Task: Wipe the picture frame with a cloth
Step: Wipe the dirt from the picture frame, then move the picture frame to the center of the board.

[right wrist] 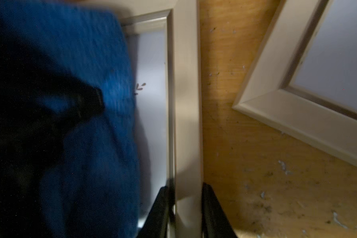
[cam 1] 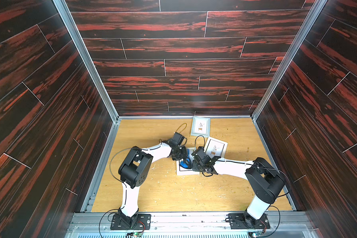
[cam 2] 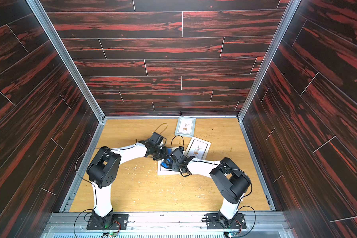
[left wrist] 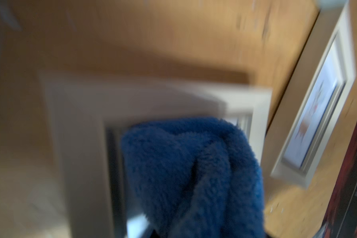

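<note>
Blue cloth (left wrist: pixel 183 175) on frame (right wrist: pixel 186 103) w/ plant print (right wrist: pixel 140 87)

Left arm (cam 1: pixel 157 151): elbow bent up, reaching in to the middle.
Left hand (cam 1: pixel 181 157): pointing down, closed tight on the cloth (left wrist: pixel 192 175).
Right arm (cam 1: pixel 231 167): elbow bent up, reaching in too.
Right hand (right wrist: pixel 186 212): low, pinching the edge of the picture frame (right wrist: pixel 187 103).
Both hands: close together.

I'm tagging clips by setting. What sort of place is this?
Probably a purpose-built robot test cell, not a real room: wood-print wall panels held in aluminium posts, a left arm and right arm bolted to a metal base rail, and a scuffed wooden tabletop with picture frames as props.
</note>
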